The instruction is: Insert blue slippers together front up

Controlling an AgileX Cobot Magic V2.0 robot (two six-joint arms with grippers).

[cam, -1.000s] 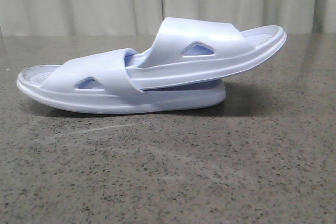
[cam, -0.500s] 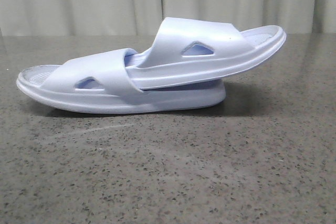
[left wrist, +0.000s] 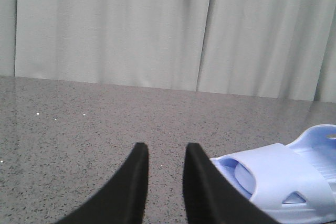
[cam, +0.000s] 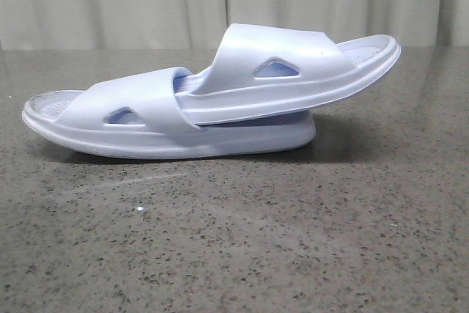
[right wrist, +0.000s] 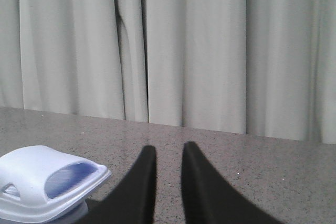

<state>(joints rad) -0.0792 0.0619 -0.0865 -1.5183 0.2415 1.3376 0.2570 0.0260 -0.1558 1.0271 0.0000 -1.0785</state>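
The two pale blue slippers lie nested on the grey stone table (cam: 234, 240). The lower slipper (cam: 139, 111) rests flat on its sole. The upper slipper (cam: 293, 64) is pushed under the lower one's strap and tilts up to the right. My left gripper (left wrist: 164, 148) is open and empty, with one end of the slippers (left wrist: 278, 179) just beside its fingers. My right gripper (right wrist: 168, 148) is open a little and empty, with the other end of the slippers (right wrist: 47, 179) beside it. Neither gripper shows in the front view.
A pale pleated curtain (cam: 234, 1) hangs behind the table's far edge. The speckled tabletop stretches in front of the slippers and to both sides.
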